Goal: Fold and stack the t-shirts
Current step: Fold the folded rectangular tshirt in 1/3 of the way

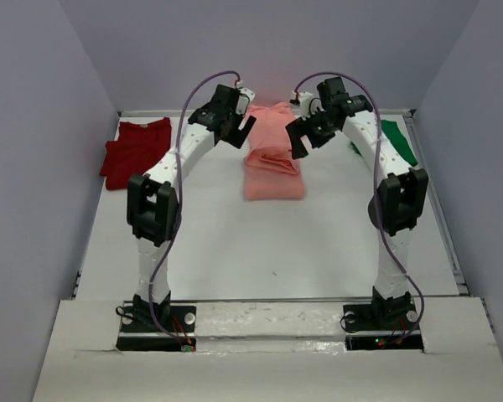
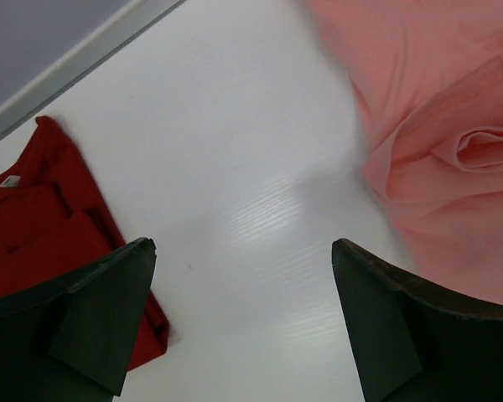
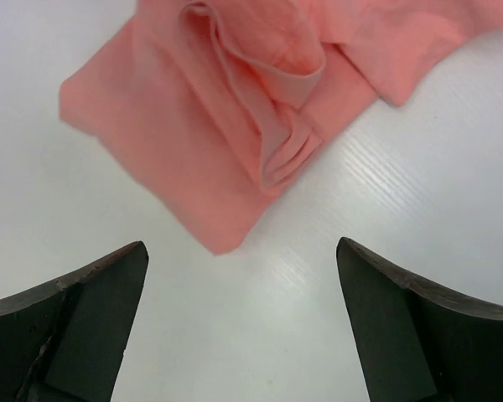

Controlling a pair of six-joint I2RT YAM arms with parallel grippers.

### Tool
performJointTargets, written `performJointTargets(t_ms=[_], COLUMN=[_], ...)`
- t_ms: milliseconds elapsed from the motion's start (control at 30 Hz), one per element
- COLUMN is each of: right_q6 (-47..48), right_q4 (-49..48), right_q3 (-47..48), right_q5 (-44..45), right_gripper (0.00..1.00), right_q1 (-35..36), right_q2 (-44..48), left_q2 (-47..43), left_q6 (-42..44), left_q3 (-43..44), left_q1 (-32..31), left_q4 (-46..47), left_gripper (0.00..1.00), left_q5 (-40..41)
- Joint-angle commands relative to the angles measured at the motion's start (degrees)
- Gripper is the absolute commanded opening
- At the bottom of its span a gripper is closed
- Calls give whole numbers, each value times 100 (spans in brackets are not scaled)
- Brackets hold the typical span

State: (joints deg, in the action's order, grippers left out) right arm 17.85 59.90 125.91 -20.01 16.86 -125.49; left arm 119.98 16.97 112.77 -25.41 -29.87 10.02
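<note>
**Left pincer [image 2: 243, 251] and right pincer [image 3: 243, 247] both wide, nothing held**

- Dark fingers [image 2: 109, 318] fill the bottom corners of each wrist view. The gap between them is broad, and mostly white tabletop shows in it. No cloth is between the jaws on either side.
- Seen from above, both arms rise from their bases [image 1: 155, 322] at the near edge of the table [image 1: 260, 243] and lean in toward the far middle. The two pincers hang above the surface, one on either side of the pink shirt [image 1: 272, 163].
- Pink shirt: lies far centre, between the two pincers and touching neither. Its near part is doubled over into a rough rectangle. A rumpled ridge of folds runs across the middle, and looser cloth spreads toward the far edge. The right wrist view shows a folded corner pointing toward the fingers, with layered edges bunched next to it. The left wrist view shows it off to the right, blurred along its edge.
- Dark red shirt [image 1: 134, 151]: far left, close to the table's left edge and well apart from the pink one. It lies flat but creased, with a sleeve sticking out. A small white label shows in the left wrist view.
- Green shirt [image 1: 398, 141]: far right corner, mostly hidden behind the right arm, so I cannot tell how it lies.
- No shirt lies on top of another.
</note>
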Motion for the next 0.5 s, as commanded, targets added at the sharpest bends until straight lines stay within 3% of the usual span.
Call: performJointTargets(t_ms=[0,200,367,467], right_q6=[964,2450,3461,3804], right_q4=[23,-321,-1917,-2736], right_q3=[-759,-2139,-3518,-3924], right_q5=[-705,14,1188,1368], right_gripper=[100,100,100,100], right_q1=[71,502,836,897], right_q2=[1103,1694,2037,2029], left_q2=[-1089,-2004,-2803,-3015], left_q6=[-343,-467,-353,-353], left_q3=[-299,-1431,-2267,-2453], left_q1=[492,1634,2241,2532], left_q4=[-151,-64,200,236], left_gripper=[99,99,99,99], left_q5=[-228,-923,-889,-940])
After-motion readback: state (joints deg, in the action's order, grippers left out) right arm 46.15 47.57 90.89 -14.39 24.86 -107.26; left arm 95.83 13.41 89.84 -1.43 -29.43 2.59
